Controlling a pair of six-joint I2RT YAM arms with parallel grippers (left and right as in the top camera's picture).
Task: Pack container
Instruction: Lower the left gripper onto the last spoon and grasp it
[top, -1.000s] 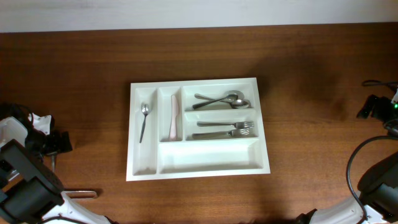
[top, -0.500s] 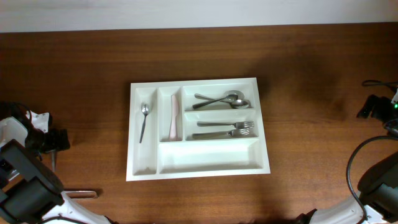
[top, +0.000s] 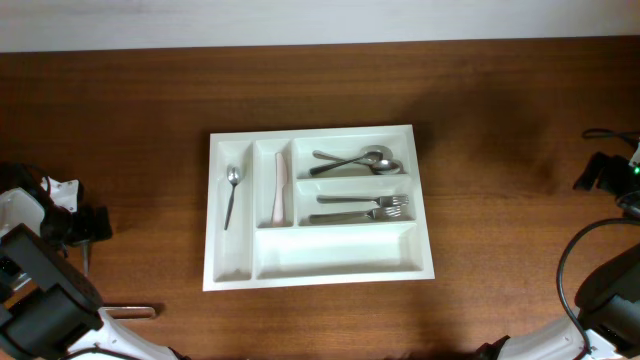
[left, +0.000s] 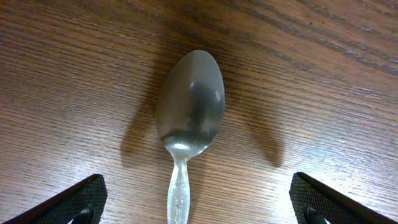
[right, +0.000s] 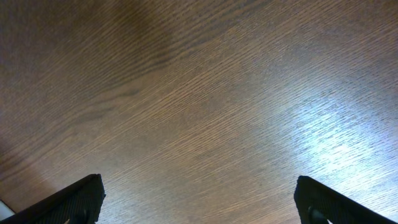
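A white cutlery tray (top: 291, 209) sits mid-table. It holds a small spoon (top: 231, 193), a pale pink knife (top: 280, 188), spoons (top: 358, 160) and forks (top: 368, 207); its long front compartment (top: 335, 251) is bare. A steel spoon (left: 189, 115) lies on the wood at the far left, and part of it shows in the overhead view (top: 85, 262). My left gripper (left: 196, 211) is open, low over the spoon, a finger on either side of its handle and not touching it; it sits at the left table edge (top: 90, 228). My right gripper (right: 199, 205) is open and empty over bare wood at the far right (top: 598, 172).
The brown wooden table (top: 500, 120) runs to a pale wall strip at the back. A thin metal piece (top: 132, 312) lies near the front left edge. Cables hang by the right arm (top: 600, 133).
My left gripper has shifted slightly left and back over the spoon. The tray, its cutlery and the right arm have not moved.
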